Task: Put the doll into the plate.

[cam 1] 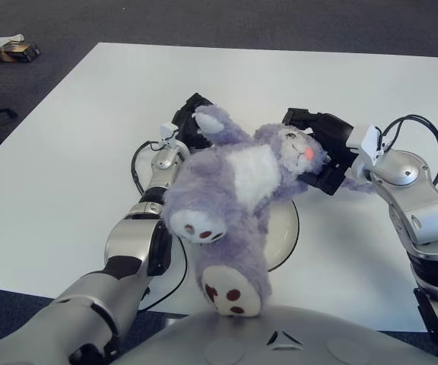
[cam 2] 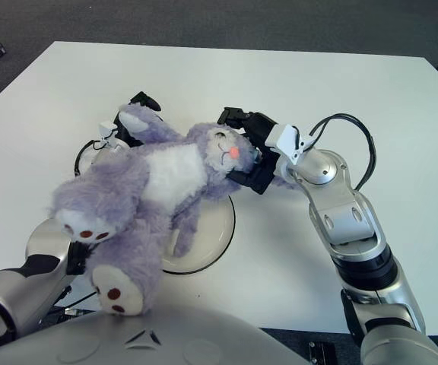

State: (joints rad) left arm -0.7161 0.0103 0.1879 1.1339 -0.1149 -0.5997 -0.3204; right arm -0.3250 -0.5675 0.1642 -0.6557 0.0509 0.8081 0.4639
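Two black three-finger hands flank the fluffy purple plush doll with white belly and paw soles point(cam 1: 234, 190). The right hand point(cam 2: 251, 149) is clamped around its head; the left hand point(cam 1: 191, 122) sits behind a raised arm, and whether its fingers grasp cannot be told. The doll is held tilted above the round cream-coloured plate point(cam 2: 215, 232), legs toward the robot, over the white table point(cam 1: 74, 137).
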